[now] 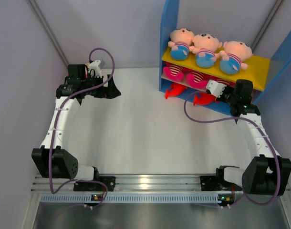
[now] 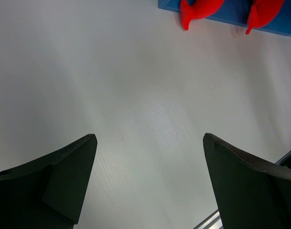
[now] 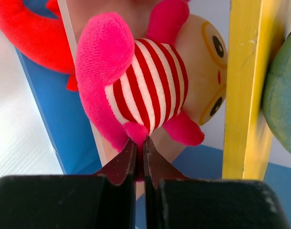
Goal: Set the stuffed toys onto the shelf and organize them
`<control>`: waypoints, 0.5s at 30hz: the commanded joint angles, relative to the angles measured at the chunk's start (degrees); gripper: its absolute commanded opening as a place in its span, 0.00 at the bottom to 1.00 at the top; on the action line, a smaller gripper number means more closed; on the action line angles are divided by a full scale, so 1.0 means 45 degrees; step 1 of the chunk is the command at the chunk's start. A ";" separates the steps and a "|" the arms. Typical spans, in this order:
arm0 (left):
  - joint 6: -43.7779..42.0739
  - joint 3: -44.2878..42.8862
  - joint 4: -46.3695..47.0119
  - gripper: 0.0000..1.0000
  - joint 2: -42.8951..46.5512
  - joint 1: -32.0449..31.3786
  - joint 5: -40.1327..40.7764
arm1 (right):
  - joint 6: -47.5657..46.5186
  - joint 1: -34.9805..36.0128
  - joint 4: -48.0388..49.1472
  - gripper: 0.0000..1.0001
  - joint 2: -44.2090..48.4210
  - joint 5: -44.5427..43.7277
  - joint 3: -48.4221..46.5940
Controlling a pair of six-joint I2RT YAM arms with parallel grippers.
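The shelf (image 1: 169, 52) stands at the back right. Three peach dolls in blue pants (image 1: 205, 47) lie on its yellow top board (image 1: 257, 67). Two striped pink dolls (image 1: 195, 77) lie on the middle board, and red fish (image 1: 174, 89) lie on the blue base. My right gripper (image 1: 221, 89) is at the middle board. It is shut on a pink limb of a third striped doll (image 3: 145, 81), which lies between the tan board and the yellow board (image 3: 243, 86). My left gripper (image 1: 114, 90) is open and empty over the table at the back left.
Grey walls close in the left and back sides. The shelf's tall blue side panel (image 1: 284, 52) stands right of my right arm. In the left wrist view, two red fish tails (image 2: 198, 9) hang over the blue base's (image 2: 231, 16) edge.
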State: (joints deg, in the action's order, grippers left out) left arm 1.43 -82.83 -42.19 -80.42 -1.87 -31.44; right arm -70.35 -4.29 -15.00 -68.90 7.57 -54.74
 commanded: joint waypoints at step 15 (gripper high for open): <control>-0.1234 -0.0520 0.0236 0.99 -0.0448 0.0006 0.1711 | 0.0883 -0.0042 0.1303 0.52 0.0759 0.1012 0.0406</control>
State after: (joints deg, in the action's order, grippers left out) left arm -0.45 -82.98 -42.19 -82.94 -1.87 -27.44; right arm -69.21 -4.29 -12.10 -69.23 10.46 -53.21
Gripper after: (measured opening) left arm 0.990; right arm 0.491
